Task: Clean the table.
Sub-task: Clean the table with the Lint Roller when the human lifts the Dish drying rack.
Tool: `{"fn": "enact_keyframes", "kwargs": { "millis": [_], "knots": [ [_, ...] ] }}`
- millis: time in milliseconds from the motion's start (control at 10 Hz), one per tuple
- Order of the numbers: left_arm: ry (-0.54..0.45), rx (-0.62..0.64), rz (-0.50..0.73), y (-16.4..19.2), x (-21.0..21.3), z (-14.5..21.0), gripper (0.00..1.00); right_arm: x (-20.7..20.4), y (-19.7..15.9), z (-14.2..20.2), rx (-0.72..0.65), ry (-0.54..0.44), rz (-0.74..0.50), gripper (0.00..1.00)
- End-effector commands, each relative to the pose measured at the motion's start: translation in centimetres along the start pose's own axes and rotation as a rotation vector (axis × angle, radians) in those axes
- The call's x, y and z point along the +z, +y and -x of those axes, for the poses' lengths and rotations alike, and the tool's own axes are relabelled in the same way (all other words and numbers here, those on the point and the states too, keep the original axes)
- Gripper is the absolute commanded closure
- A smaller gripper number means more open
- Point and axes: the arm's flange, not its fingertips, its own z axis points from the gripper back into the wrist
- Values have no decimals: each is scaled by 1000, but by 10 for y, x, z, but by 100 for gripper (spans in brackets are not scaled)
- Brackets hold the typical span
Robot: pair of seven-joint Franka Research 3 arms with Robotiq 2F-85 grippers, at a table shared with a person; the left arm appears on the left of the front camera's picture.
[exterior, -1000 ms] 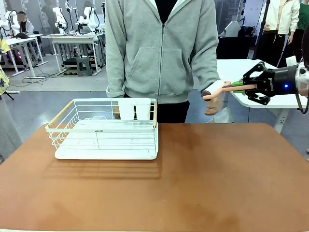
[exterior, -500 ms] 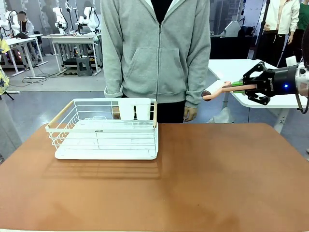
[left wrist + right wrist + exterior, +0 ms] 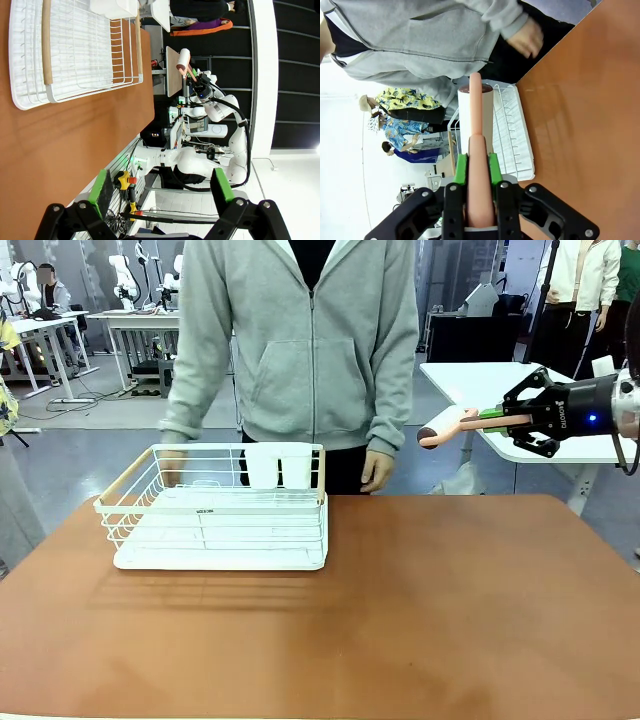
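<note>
The table (image 3: pixel 420 620) spreads reddish-brown across the foreground. The left gripper (image 3: pixel 161 186) hangs with its fingers spread, empty. A white wire dish rack (image 3: pixel 215 525) stands on the table's far left part. Raised off the far right corner, the right gripper (image 3: pixel 497 418) clamps the pink handle of a lint roller (image 3: pixel 445 426). Beyond stands a person (image 3: pixel 300 340) in a grey hoodie.
</note>
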Motion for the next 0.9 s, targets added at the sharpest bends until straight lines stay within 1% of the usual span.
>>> {"fn": "enact_keyframes", "kwargs": {
  "millis": [0,800],
  "knots": [
    [2,-3,-10,0,2,2,0,-1,0,1,0,3,-2,100],
    [2,-3,-10,0,2,2,0,-1,0,1,0,3,-2,100]
  ]
}}
